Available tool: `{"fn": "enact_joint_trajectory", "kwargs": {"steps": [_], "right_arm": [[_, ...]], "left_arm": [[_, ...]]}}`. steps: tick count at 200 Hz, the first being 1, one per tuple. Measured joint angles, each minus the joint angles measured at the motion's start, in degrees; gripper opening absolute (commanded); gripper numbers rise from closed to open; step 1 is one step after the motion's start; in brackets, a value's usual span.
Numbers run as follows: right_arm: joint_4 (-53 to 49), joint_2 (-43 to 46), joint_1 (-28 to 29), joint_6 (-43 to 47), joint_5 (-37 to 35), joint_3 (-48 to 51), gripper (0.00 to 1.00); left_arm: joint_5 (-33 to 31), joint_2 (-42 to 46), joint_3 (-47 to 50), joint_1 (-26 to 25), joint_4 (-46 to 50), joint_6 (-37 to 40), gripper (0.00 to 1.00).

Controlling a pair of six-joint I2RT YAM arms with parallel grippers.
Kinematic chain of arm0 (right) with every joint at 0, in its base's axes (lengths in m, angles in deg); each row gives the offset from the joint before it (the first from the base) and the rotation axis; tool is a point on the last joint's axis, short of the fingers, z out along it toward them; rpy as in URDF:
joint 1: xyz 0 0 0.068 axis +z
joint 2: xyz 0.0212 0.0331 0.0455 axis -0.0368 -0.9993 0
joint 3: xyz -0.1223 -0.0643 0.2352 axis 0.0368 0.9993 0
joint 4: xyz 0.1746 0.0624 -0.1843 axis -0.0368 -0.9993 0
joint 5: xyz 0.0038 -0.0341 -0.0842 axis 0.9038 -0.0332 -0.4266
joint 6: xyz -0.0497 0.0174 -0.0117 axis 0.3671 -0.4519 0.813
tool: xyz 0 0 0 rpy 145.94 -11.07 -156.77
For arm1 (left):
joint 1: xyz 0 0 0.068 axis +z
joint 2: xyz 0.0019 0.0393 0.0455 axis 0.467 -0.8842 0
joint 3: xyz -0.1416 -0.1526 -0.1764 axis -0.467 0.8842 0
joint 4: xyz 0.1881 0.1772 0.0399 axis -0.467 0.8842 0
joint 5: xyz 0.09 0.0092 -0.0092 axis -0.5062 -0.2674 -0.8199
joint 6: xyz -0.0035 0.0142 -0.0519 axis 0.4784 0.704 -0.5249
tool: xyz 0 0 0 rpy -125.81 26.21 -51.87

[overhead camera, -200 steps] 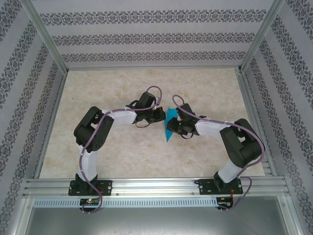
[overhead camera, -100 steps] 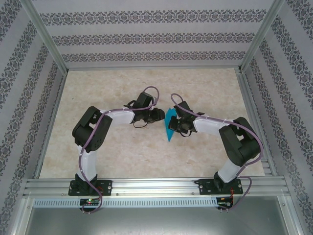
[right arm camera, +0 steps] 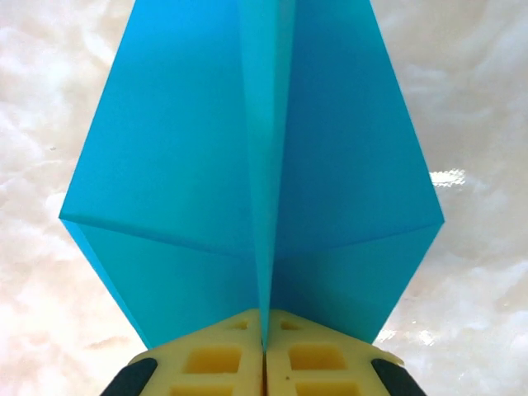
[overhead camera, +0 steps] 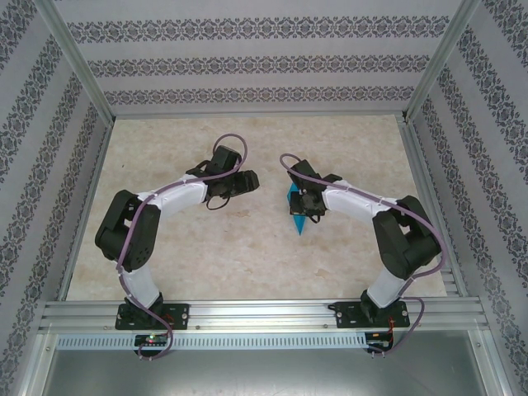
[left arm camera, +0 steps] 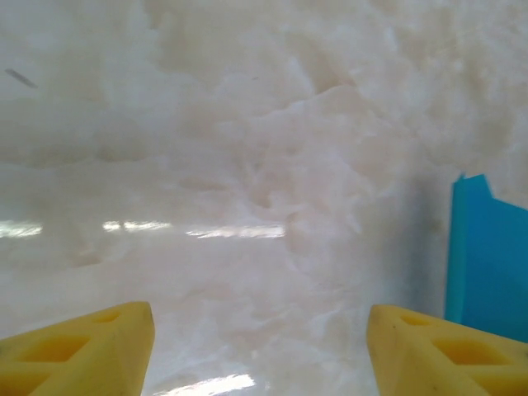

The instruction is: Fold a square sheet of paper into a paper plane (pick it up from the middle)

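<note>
Top view: the paper plane (overhead camera: 300, 223) is near the middle of the table (overhead camera: 206, 256), slightly toward 3 o'clock. Its long axis runs from 12 to 6 o'clock and its narrow pointed end aims at 6 o'clock, toward the arm bases. The right gripper (overhead camera: 304, 205) reaches in from 3 o'clock and covers the upper part of the paper.

Right wrist view: the yellow fingers (right arm camera: 214, 359) are pressed together on the central ridge of the paper plane (right arm camera: 256, 165). The bright teal-blue paper is kite-shaped. One straight crease runs toward 12 o'clock, a flap spreads to 9 o'clock and another to 3 o'clock, and a faint slanted fold line crosses each flap.

Left wrist view: the fingers of the left gripper (left arm camera: 260, 346) stand apart over bare table with nothing between them. An edge of the paper plane (left arm camera: 488, 264) shows at 3 o'clock. In the top view the left gripper (overhead camera: 247, 180) is at 10 o'clock of the plane, apart from it.
</note>
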Motion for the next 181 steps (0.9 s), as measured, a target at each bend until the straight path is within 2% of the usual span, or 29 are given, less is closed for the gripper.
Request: {"fn": "enact_joint_trajectory", "kwargs": {"steps": [90,150,181], "right_arm": [[0.55,-4.72,0.85,-1.33,-1.25,-0.96,0.18],[1.97,-6.38,0.85,-2.67,-1.25,-0.96,0.17],[2.43,-6.54,0.85,-3.02,-1.31,-0.98,0.1]], "left_arm": [[-6.25,0.76,1.33,0.2,4.28,1.33,0.94],[-7.39,2.58,2.01,0.2,4.46,2.43,1.0],[-7.65,2.6,2.34,0.42,4.63,2.47,1.0]]}}
